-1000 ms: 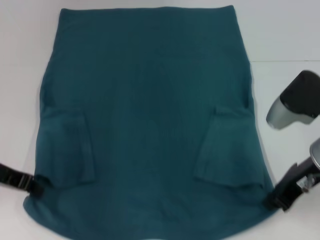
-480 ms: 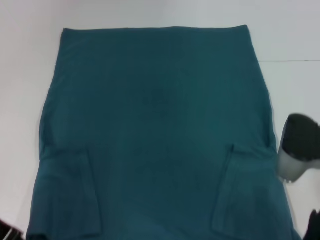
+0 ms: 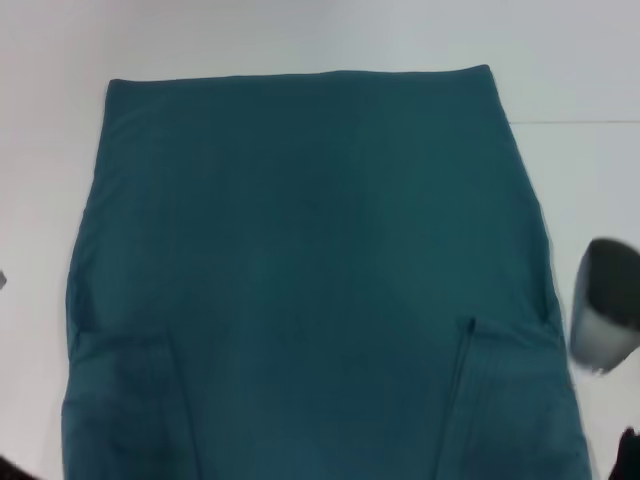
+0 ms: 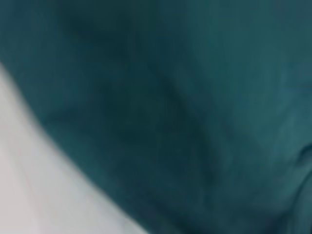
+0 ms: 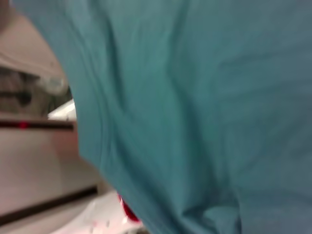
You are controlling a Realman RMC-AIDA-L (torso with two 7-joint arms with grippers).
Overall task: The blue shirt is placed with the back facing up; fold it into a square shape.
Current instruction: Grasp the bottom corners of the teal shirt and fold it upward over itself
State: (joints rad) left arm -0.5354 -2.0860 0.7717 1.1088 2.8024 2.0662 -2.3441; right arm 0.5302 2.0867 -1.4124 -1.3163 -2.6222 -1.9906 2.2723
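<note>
Right arm [image 3: 605,310] showing at right edge of head view: rounded link, dark grey-black cap on top, silver-grey shell below, smooth casing, seam running between two tones. Below it, small black part [image 3: 630,455] poking in at bottom right corner, possibly wrist or gripper mount, too cropped to tell. Tiny dark sliver showing at bottom left corner [image 3: 8,468], perhaps left arm. Wrist views showing no robot parts.
</note>
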